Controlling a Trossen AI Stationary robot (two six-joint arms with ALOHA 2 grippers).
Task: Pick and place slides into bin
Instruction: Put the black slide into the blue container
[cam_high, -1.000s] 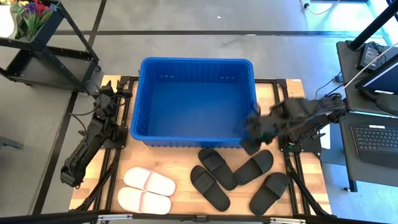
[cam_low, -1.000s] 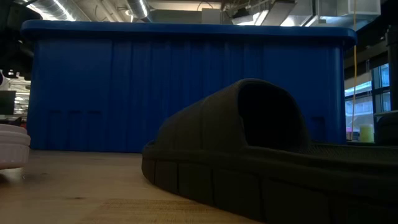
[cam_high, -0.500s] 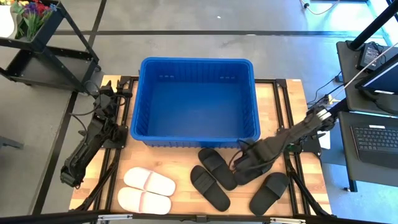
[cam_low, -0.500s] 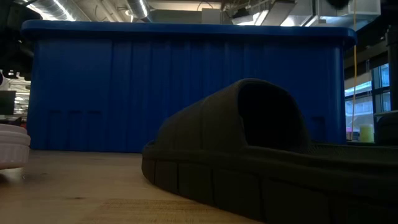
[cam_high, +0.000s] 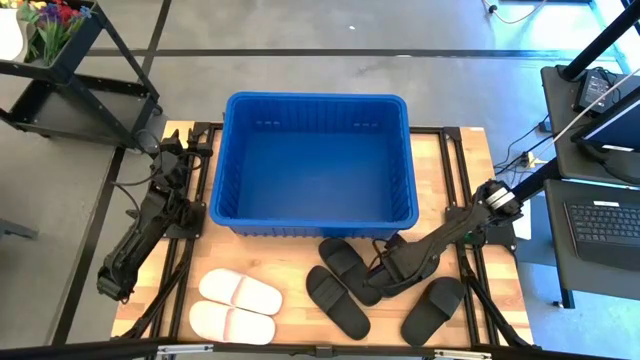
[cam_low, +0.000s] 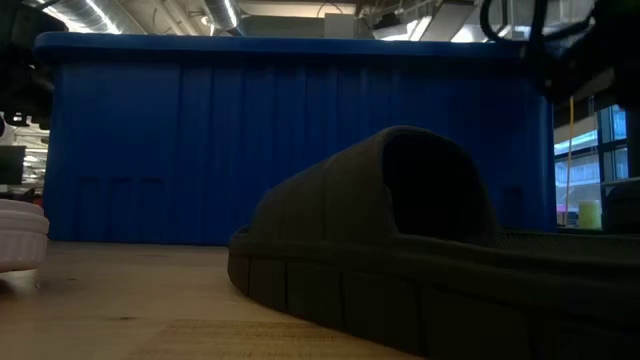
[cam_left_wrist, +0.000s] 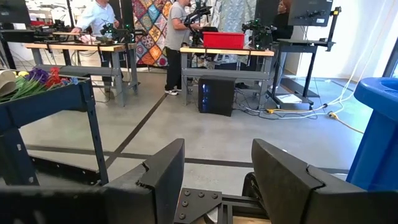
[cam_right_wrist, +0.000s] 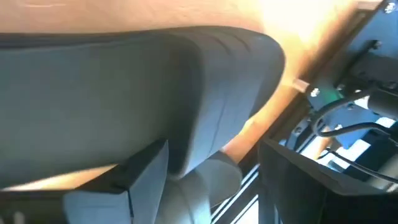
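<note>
Right gripper down on a black slide near the blue bin, fingers parted. Left gripper parked beside the bench, fingers spread

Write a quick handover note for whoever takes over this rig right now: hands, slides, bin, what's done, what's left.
Left hand: open, empty, parked at the table's left edge.
Right hand: down at a black slide in front of the bin, fingers open around it, not closed on it yet.
Bin: empty.
Slides: all six on the table in front of the bin. Four black toward the right, two white toward the left.
Done: nothing binned.
Left: all six slides, likely starting with the one at the right hand.
</note>
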